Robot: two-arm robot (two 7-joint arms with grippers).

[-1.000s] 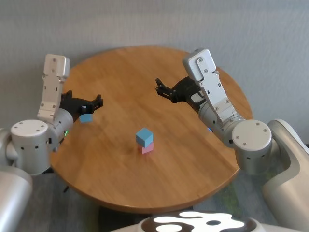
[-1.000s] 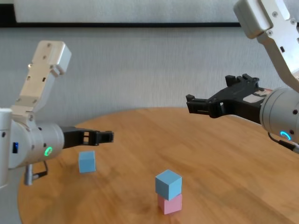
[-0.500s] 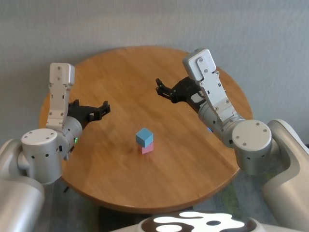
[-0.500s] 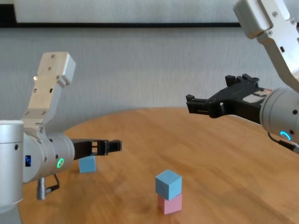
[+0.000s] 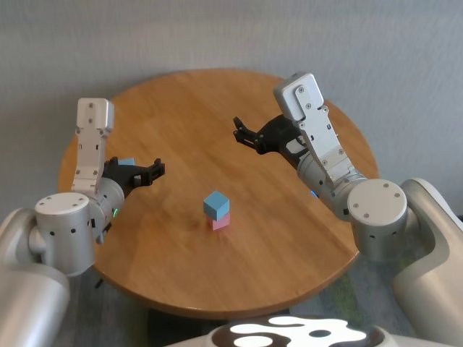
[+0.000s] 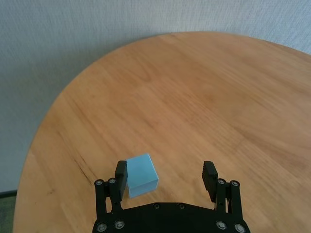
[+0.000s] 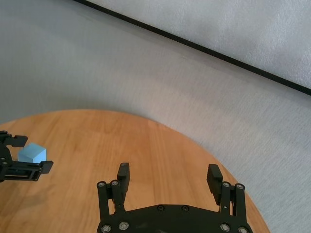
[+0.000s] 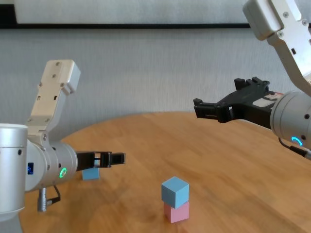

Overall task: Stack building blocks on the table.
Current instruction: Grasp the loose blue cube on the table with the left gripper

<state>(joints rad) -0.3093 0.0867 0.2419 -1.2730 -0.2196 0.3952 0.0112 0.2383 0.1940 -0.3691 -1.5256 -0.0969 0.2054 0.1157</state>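
A light blue cube (image 5: 215, 204) sits on a pink cube (image 5: 221, 223) near the middle of the round wooden table (image 5: 253, 275); the stack also shows in the chest view (image 8: 175, 190). The second light blue cube (image 5: 126, 163) lies on the table at the left, partly hidden behind my left gripper (image 5: 148, 172). That gripper is open and empty, low over the table. In the left wrist view the cube (image 6: 142, 174) lies just inside one finger (image 6: 120, 174). My right gripper (image 5: 242, 134) is open and empty, held high over the table's far right part.
The table edge (image 8: 73, 138) curves well behind the loose cube. A grey wall stands behind the table. Bare wood (image 8: 233, 170) lies between the stack and the right arm.
My left arm has swung toward the table's middle and dropped lower, so its gripper now covers part of the loose blue cube. The right arm and the stack have not moved.
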